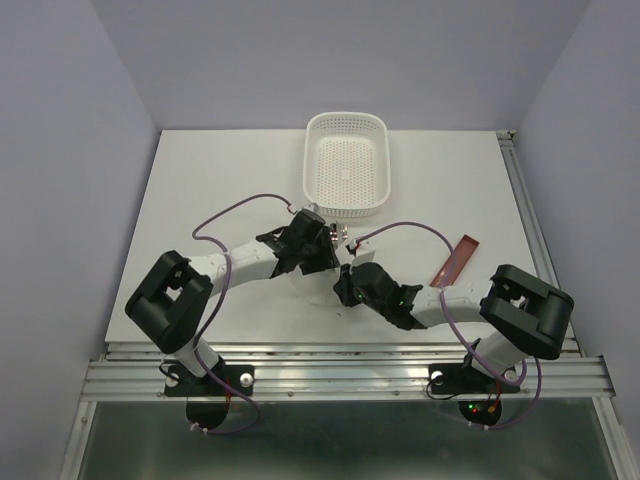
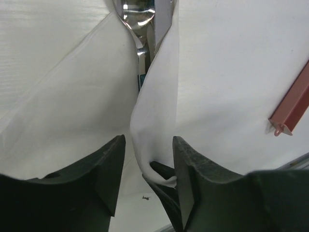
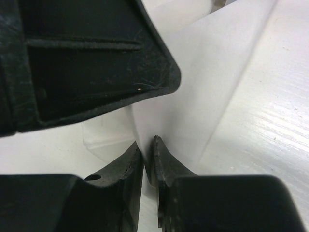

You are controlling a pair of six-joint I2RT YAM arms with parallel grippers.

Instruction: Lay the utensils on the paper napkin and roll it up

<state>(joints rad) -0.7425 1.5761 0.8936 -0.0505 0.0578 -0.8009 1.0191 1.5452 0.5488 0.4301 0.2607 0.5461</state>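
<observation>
White table (image 1: pixel 200 200); napkin (image 2: pixel 72 111) fold hides spoon (image 2: pixel 137 19) handle (bowl shows).

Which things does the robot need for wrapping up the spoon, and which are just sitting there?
For the job:
- spoon
- paper napkin, folded up around the spoon

Just lying about:
- white basket, with nothing in it
- reddish-brown strip, off to the side

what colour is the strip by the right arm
The strip is reddish brown, clearest in the left wrist view.
</observation>
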